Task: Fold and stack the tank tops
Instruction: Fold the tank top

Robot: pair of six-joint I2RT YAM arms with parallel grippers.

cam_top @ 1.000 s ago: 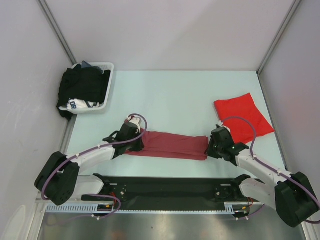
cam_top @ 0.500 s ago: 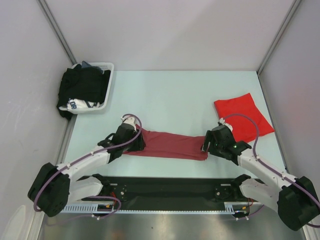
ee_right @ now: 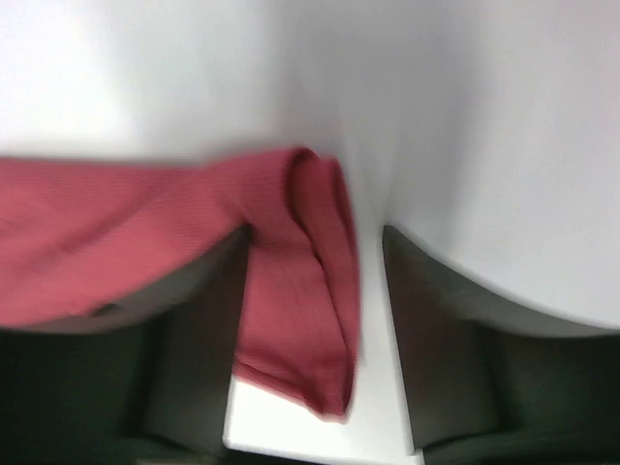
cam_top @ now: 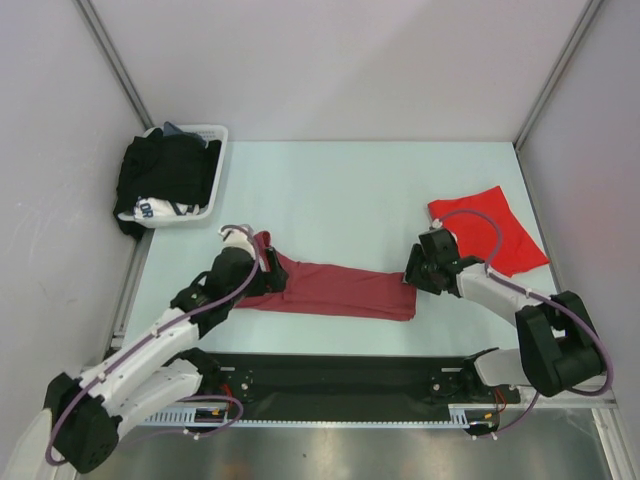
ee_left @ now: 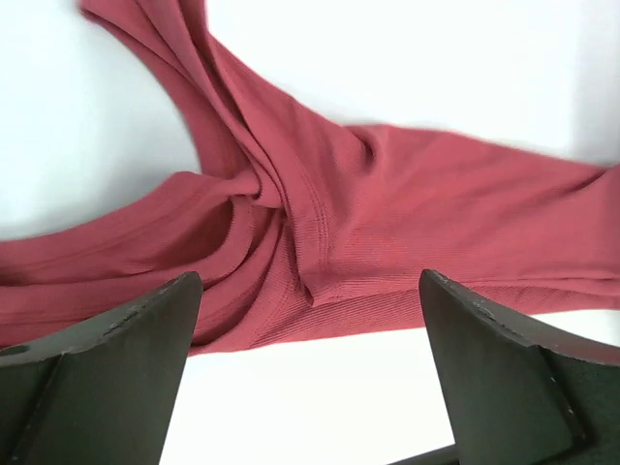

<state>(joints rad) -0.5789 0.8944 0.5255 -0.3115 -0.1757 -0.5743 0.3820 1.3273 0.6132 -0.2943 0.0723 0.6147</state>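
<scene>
Pale mint worktop (cam_top: pixel 340 190), evenly lit, boxed in by matte white walls (cam_top: pixel 330 60) at 9, 12 and 3 o'clock. Grey metal posts (cam_top: pixel 115 60) in far corners. White basket (cam_top: pixel 212 135) at 10 o'clock; black plate (cam_top: pixel 340 375) and steel ledge (cam_top: pixel 340 455) at 6.

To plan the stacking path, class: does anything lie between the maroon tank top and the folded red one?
Nothing visible does. Only bare table separates the maroon tank top from the red tank top; the right end effector sits at that gap.
</scene>
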